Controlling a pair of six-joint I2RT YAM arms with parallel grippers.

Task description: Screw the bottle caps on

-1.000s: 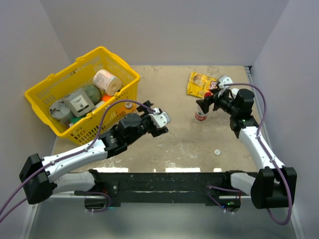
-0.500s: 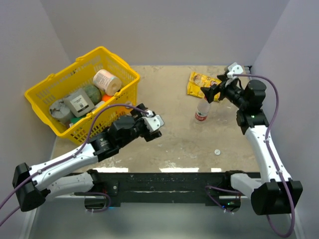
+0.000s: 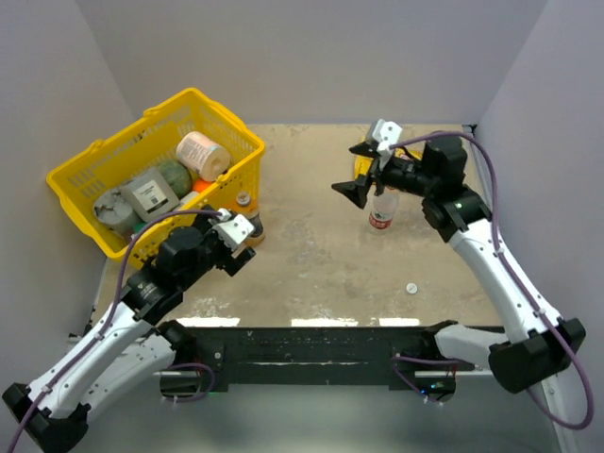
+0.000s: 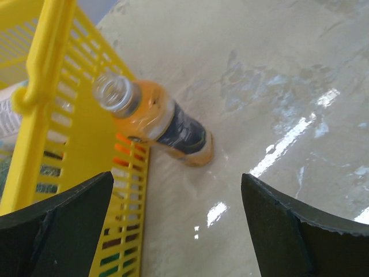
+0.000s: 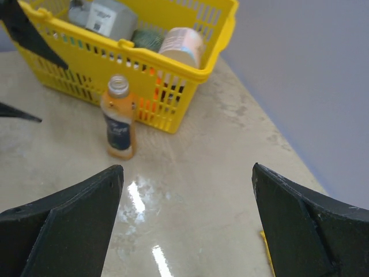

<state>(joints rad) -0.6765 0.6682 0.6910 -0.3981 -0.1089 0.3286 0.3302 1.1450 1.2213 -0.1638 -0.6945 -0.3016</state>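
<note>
One white cap [image 3: 412, 287] loose on the surface, near edge, R side. L fingers [image 4: 57, 222] wide open, empty, aimed at the uncapped orange bottle [image 4: 158, 121] right beside the yellow basket [image 4: 86, 156]. R fingers [image 5: 66, 222] spread wide, nothing held, up high, left of the clear bottle [image 3: 380, 215].

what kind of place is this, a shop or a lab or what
Most likely a robot test booth, not a shop: plain grey walls box in one worn table, a left arm and right arm are bolted at its near edge, and the yellow basket of groceries looks staged.
</note>
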